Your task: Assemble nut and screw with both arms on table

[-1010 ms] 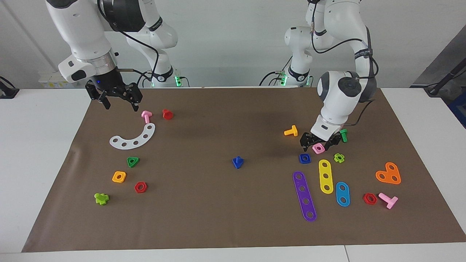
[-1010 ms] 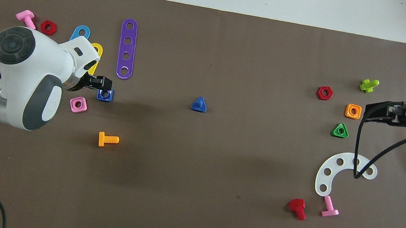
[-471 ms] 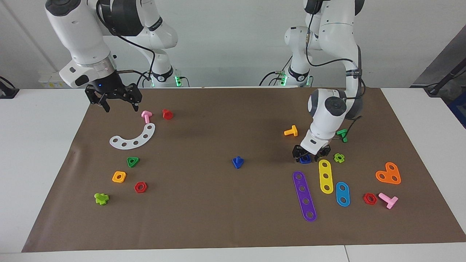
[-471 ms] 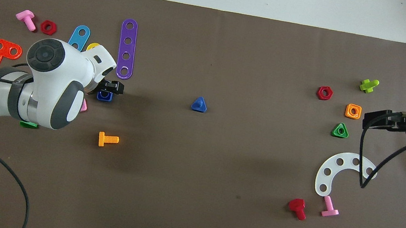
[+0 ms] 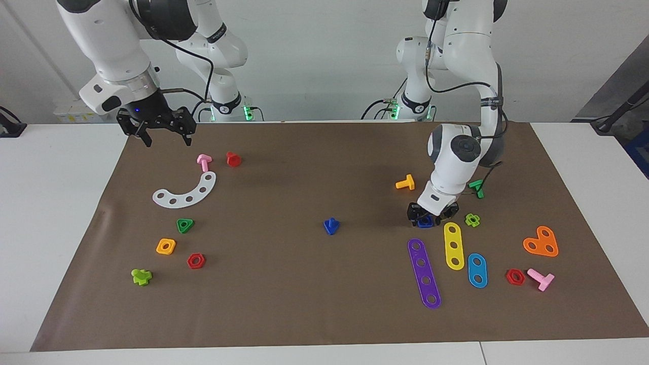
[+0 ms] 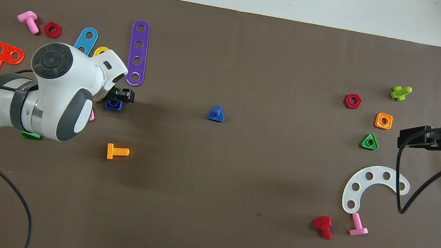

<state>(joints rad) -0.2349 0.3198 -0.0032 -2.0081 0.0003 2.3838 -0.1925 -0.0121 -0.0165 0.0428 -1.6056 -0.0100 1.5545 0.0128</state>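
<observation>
The blue square nut [image 5: 426, 221] lies on the brown mat [image 5: 304, 294] toward the left arm's end; it also shows in the overhead view [image 6: 113, 104]. My left gripper [image 5: 427, 217] is down at the nut, right over it and at mat height [image 6: 118, 96]. The blue screw [image 5: 330, 226] stands on its triangular head at the mat's middle, shaft up [image 6: 216, 113]. My right gripper [image 5: 157, 136] is open and empty, raised over the mat's corner at the right arm's end [image 6: 413, 139].
Beside the nut lie a purple strip [image 5: 424, 272], a yellow strip [image 5: 454, 245], an orange screw [image 5: 405, 183] and a pink nut [image 6: 91, 115], mostly hidden under the left arm. A white curved strip [image 5: 186, 191], green triangular nut [image 5: 185, 225] and orange nut [image 5: 166, 246] lie at the right arm's end.
My left gripper came down on the blue nut. My right gripper drew back a little toward the robots.
</observation>
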